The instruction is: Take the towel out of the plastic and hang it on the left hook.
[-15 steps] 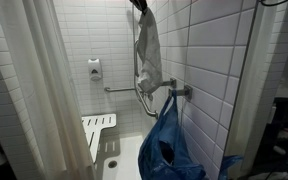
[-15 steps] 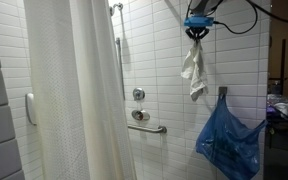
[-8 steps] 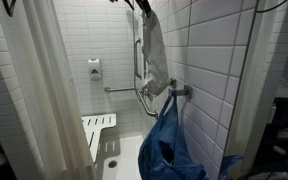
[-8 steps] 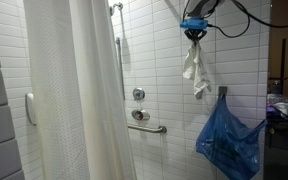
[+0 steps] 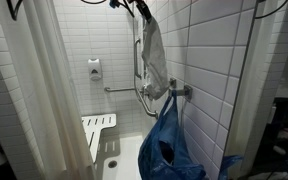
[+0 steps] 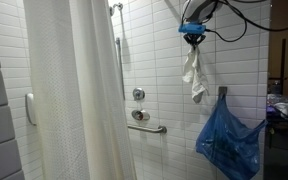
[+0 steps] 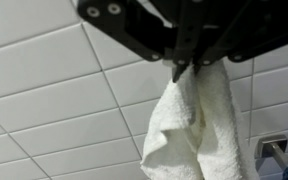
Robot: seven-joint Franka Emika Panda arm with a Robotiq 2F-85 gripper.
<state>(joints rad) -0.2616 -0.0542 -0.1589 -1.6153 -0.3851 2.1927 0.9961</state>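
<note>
With my gripper [image 6: 193, 38] clamped on the towel [image 6: 192, 72], which hangs clear above the plastic bag [image 6: 229, 140], I should drape a loose fold squarely over what appears to be the hook [image 7: 272, 150].

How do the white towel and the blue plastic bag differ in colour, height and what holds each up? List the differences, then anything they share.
Colour: the towel is white; the plastic bag is blue.
Support: the towel dangles from the pincer; the plastic bag hangs on a wall hook.
Height: the towel is higher than the plastic bag.
Shared: both hang limp beside the tiled wall.
</note>
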